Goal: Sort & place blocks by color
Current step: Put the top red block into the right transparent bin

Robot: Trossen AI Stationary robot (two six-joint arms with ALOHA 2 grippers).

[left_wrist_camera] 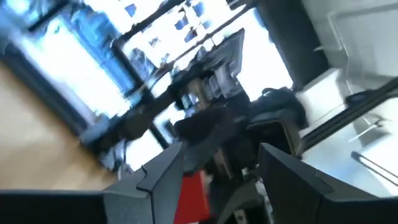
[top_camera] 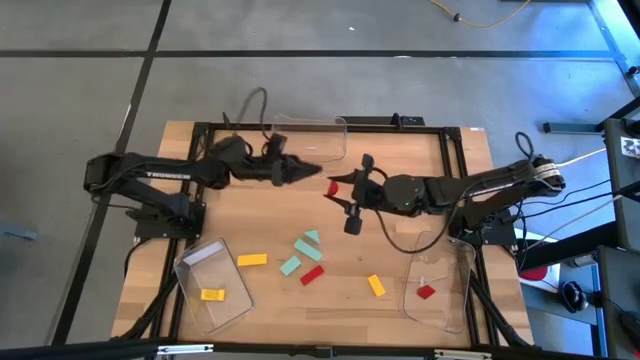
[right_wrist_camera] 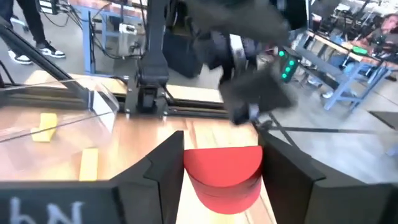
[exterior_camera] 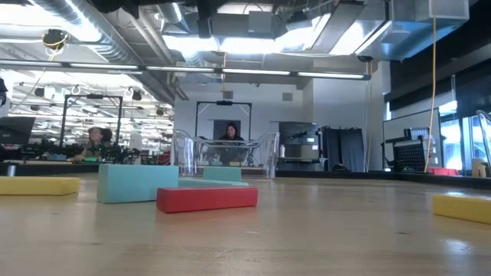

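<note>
Right wrist view, red block (right_wrist_camera: 224, 177) between fingers (right_wrist_camera: 158, 180), lower edge in view, possibly gripped

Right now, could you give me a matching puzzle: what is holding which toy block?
Holders:
1. clear plastic bin on the left arm's side
2. clear plastic bin on the right arm's side
3. right gripper

Blocks:
A. red round-topped block
B. yellow block
C. small red block

Pairs: 1-B, 2-C, 3-A

Both arms stretched inward above mid-table, left gripper (top_camera: 318, 172) and right gripper (top_camera: 331, 187) tip-to-tip
</note>
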